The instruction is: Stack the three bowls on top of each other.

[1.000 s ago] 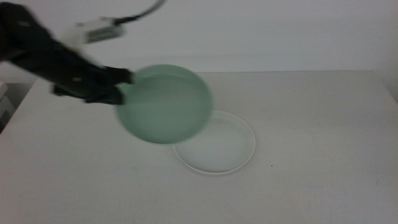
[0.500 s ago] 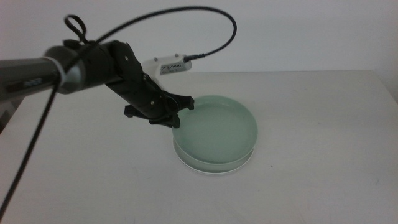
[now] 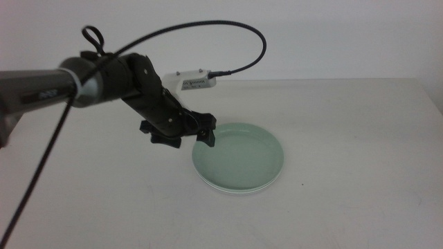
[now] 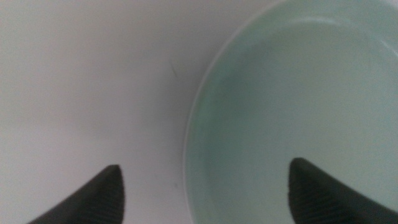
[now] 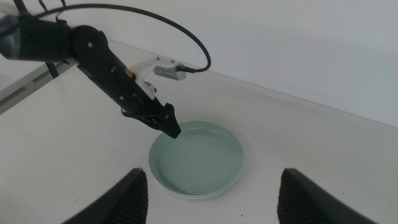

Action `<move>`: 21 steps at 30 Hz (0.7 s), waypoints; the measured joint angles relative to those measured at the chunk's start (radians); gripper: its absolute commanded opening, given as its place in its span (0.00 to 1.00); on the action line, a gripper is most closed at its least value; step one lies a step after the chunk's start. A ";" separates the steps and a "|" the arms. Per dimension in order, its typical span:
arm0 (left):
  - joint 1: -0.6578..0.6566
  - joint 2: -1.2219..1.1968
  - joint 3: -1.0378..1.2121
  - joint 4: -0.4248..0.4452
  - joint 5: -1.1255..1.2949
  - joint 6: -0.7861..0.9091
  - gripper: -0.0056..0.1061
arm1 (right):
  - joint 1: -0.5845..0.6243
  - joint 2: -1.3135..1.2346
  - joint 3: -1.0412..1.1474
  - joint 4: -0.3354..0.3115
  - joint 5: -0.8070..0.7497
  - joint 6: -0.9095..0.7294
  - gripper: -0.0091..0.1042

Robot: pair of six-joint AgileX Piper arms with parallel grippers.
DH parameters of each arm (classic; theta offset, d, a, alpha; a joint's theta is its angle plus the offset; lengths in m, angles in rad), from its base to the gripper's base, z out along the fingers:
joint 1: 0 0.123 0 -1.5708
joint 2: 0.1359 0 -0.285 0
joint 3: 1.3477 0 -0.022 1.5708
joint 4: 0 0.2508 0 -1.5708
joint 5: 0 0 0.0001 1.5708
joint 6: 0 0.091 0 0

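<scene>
Mint-green shallow round bowl [image 3: 239, 155] sits nested on the white bowl [image 3: 228, 188] mid-table [image 3: 360, 159]; left tool [image 3: 206, 133] spread astride its rim, right tool [image 5: 208, 186] spread, waiting apart; a careless retreat might snag the rim and shift the stack.

All 3 views share the green bowl [image 3: 239, 156]: middle overhead, left wrist closest, right wrist farther.

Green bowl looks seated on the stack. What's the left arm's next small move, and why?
Probably lift the left claw straight up and back off the rim. The mint green bowl already lies nested on the white bowl, and the left wrist view shows the jaws open astride its rim, so nothing is held. The right claw waits, open.
</scene>
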 measured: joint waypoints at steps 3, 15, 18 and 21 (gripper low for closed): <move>0.014 -0.061 0.000 0.013 0.040 0.003 0.99 | 0.000 0.000 0.000 0.000 0.000 0.000 0.55; 0.173 -0.436 0.000 0.209 0.141 -0.030 0.99 | 0.000 0.000 0.000 -0.002 0.000 0.000 0.55; 0.221 -0.498 0.000 0.236 0.147 -0.041 0.99 | 0.000 0.000 0.000 -0.002 0.000 0.000 0.55; 0.258 -0.551 0.000 0.239 0.160 -0.042 0.99 | 0.000 0.000 0.000 -0.002 0.000 0.000 0.55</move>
